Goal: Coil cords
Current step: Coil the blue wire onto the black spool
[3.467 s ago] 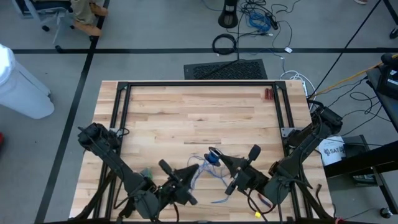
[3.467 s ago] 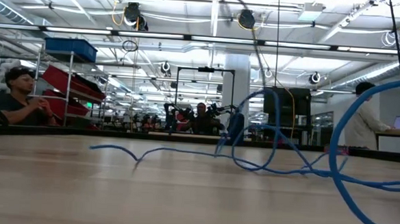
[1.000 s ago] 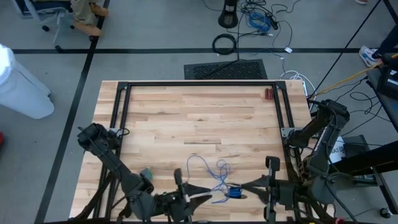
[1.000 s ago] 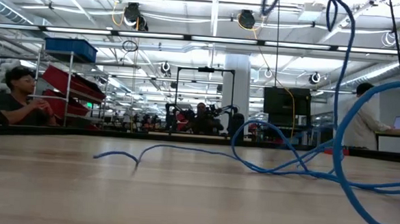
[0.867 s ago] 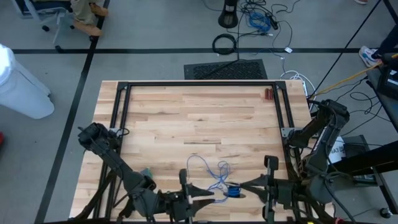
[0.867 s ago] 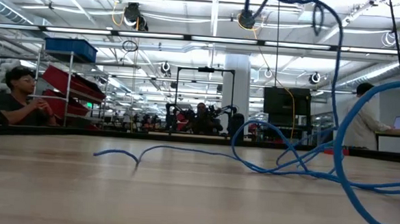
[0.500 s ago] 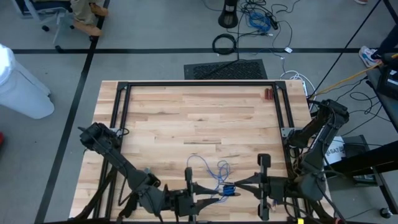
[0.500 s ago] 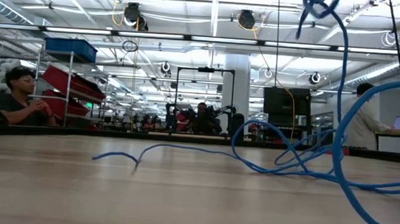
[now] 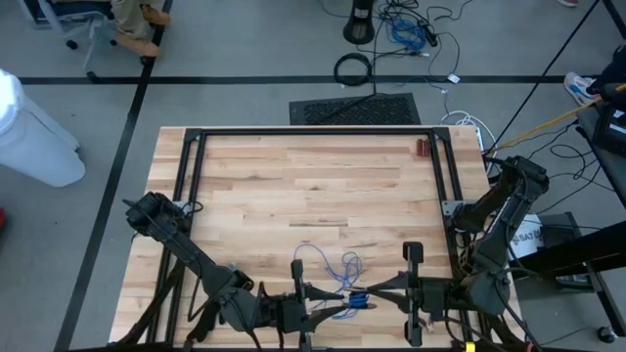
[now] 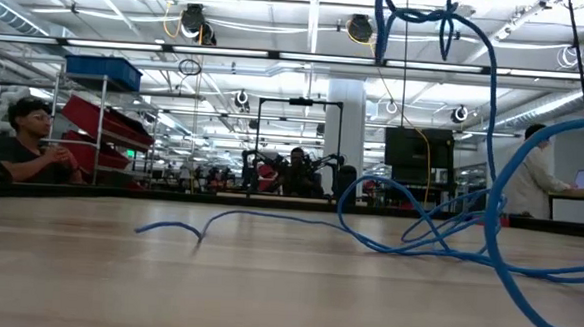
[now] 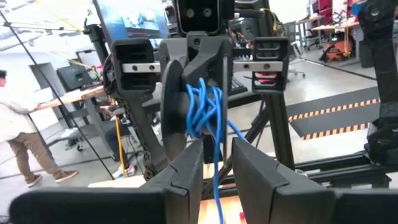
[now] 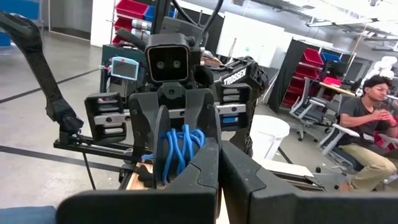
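Winding the cord [image 9: 337, 279] neatly calls for steady tension between both grippers near the tabletop's [image 9: 293, 166] near edge: keep loops the same size, feed slack slowly, avoid snagging the tangle trailing on the wood. Left gripper [image 9: 315, 304] facing right gripper [image 9: 383, 291], nose to nose, close to the middle of that near edge, with the blue bundle between them. Seen from the left wrist, own fingers [image 11: 186, 168] slightly spread around a hanging strand, with a wad of blue loops [image 11: 202, 109] wrapped at the opposite gripper. Seen from the right wrist, own fingers [image 12: 205, 168] pressed together, apparently pinching cord, though the contact itself sits hidden behind them; blue loops [image 12: 180, 146] gathered at the far gripper. Rest of the cord lying loose on the wood just beyond the grippers, toward the tabletop's centre, looped and crossing itself; in the low view rising from the surface [image 10: 408, 235] up out of sight overhead. Best judged as mid-coil, with much cord yet to gather.
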